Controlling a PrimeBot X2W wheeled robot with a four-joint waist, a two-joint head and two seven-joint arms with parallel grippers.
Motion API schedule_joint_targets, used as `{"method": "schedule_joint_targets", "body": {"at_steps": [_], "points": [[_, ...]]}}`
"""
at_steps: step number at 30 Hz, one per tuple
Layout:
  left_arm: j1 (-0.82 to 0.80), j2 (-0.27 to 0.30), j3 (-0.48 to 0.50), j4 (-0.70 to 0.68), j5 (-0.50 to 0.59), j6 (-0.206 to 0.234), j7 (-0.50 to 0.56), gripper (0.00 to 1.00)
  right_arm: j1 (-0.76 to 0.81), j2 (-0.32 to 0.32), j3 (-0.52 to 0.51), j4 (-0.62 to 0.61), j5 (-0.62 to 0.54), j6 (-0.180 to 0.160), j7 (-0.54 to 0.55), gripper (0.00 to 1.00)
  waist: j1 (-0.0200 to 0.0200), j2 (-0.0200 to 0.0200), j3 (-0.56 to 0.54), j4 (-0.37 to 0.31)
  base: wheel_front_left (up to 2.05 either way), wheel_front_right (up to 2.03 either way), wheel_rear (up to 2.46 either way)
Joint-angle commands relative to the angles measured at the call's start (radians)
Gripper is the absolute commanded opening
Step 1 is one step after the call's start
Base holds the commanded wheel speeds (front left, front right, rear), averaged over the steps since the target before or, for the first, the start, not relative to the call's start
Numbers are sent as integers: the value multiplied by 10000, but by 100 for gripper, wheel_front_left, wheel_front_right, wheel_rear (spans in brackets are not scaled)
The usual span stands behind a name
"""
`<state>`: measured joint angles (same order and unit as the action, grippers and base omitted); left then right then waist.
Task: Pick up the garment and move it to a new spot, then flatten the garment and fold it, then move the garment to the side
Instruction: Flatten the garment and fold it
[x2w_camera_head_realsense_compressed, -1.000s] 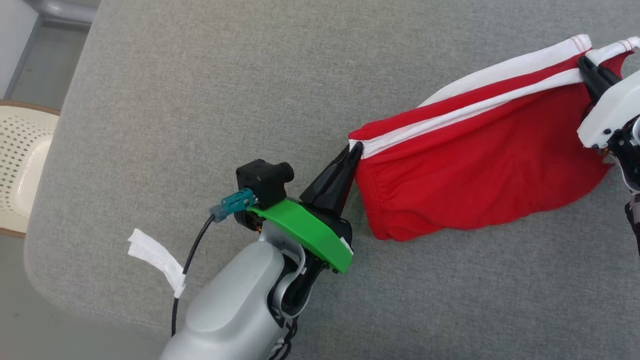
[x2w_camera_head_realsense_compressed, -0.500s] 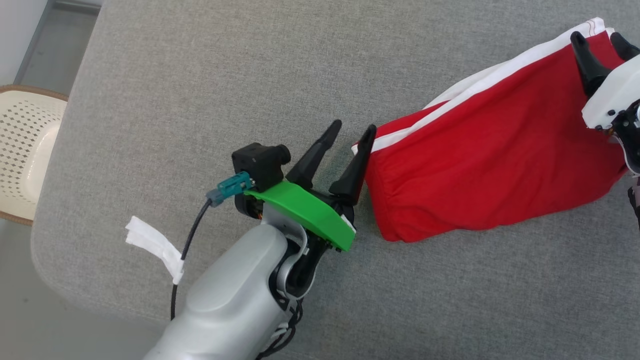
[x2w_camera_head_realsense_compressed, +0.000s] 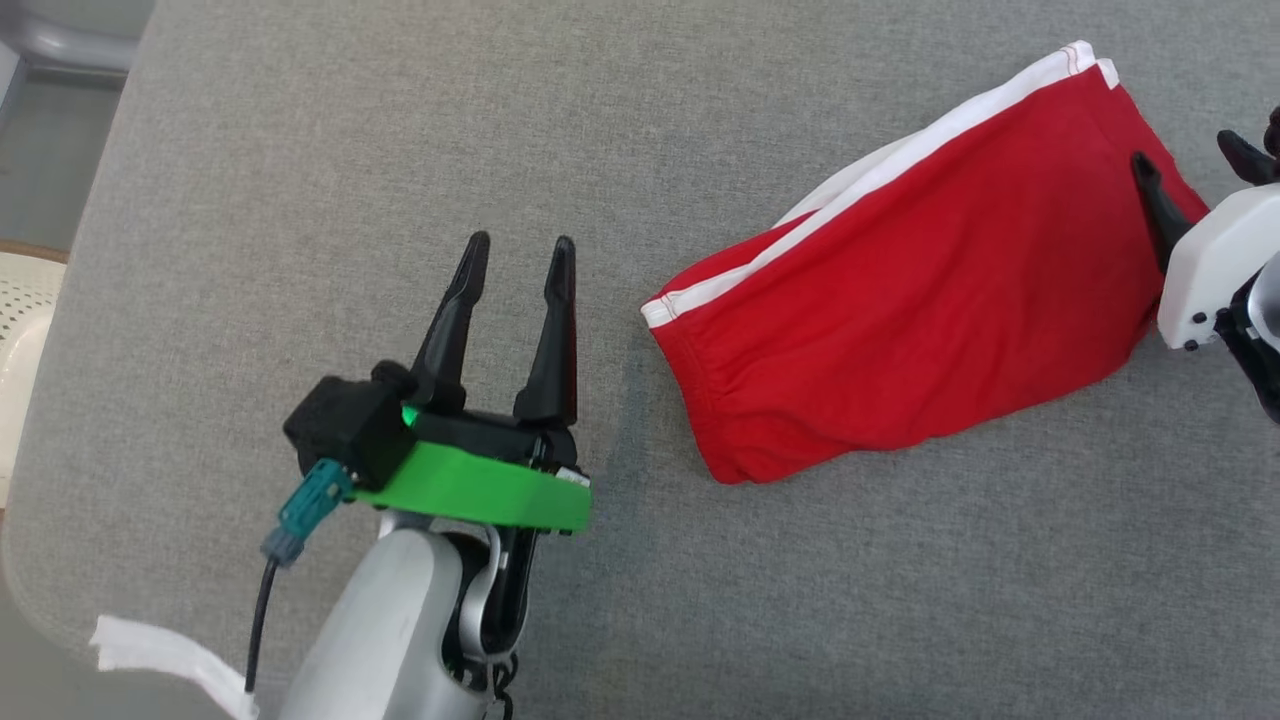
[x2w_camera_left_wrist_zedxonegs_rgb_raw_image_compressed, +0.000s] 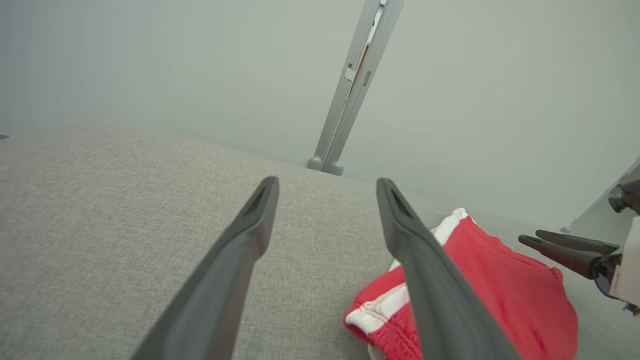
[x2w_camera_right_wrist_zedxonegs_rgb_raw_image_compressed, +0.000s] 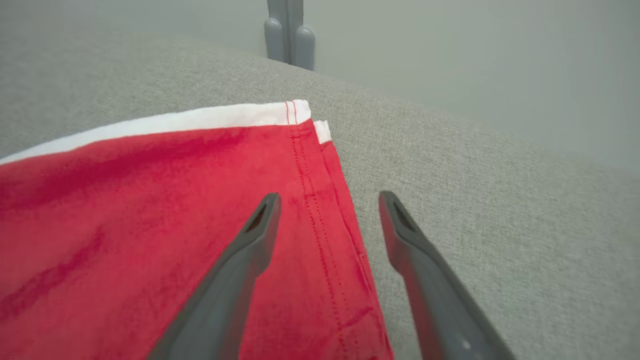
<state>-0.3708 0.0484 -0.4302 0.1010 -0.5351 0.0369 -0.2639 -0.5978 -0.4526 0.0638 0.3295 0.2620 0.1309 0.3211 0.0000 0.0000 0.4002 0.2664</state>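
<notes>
the grey padded surface (x2w_camera_head_realsense_compressed: 400, 130) lies bare and wide from the left gripper (x2w_camera_head_realsense_compressed: 520, 242) to its far edge, room for a hand either way. a strip of bare padding runs between that gripper and the red garment (x2w_camera_head_realsense_compressed: 930, 290). the right gripper (x2w_camera_head_realsense_compressed: 1185, 150) hangs astride the garment's right hem, crowding that end. a grey post (x2w_camera_left_wrist_zedxonegs_rgb_raw_image_compressed: 350, 85) stands past the far edge, a cream perforated basket (x2w_camera_head_realsense_compressed: 20, 330) off the left.

No legible text, numbers or logos anywhere. White tag (x2w_camera_head_realsense_compressed: 165, 655) on the cable (x2w_camera_head_realsense_compressed: 262, 610): visible face is blank. Small white sticker (x2w_camera_head_realsense_compressed: 570, 474) on the green mount (x2w_camera_head_realsense_compressed: 470, 492): too small to read.
</notes>
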Motion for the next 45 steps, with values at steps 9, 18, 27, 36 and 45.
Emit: {"method": "schedule_joint_targets", "body": {"at_steps": [9,18,27,36,45], "points": [[1332,35,-114,-802,464,162,1,100,-649,-957,390,139,-353,-5,2177,100,0,0,649,782,0,0,0],[1449,35,-249,-798,18,373,1,100,-300,-921,69,840,482,4,3492,100,0,0,488,1249,0,0,0],[1927,40,132,-178,388,67,1,100,432,-496,-870,545,1964,-8,3350,0,0,0,-606,180,0,0,0],[3303,46,736,609,1186,-525,0,100,1554,-121,-1741,637,2798,-8,2877,0,0,0,-2051,-1068,0,0,0],[4278,44,1243,642,1533,-866,0,100,2299,72,-2947,1200,3064,-5,1877,0,0,0,-2320,-1229,0,0,0]]}}
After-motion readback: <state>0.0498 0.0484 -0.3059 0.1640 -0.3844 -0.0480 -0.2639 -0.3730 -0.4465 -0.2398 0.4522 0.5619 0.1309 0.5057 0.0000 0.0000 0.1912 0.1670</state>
